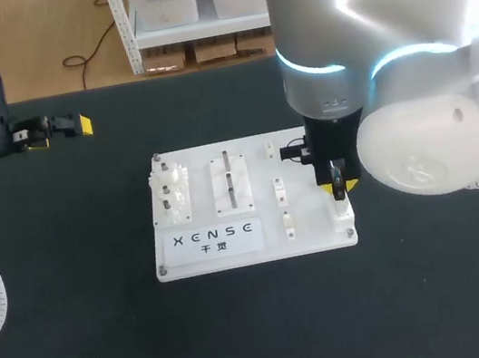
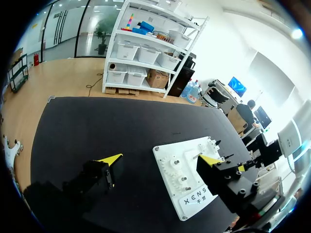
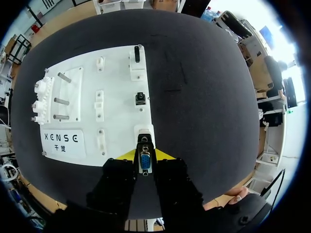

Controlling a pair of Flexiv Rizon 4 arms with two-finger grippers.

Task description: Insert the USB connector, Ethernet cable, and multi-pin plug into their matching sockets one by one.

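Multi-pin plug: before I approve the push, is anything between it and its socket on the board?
Nothing visible. The right end effector holds the multi-pin plug at the white socket block at the board corner, with no cable or other part between them. The left end effector sits far off the board.

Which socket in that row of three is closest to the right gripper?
The corner socket of the board, just ahead of the right gripper; the other two sit farther off.
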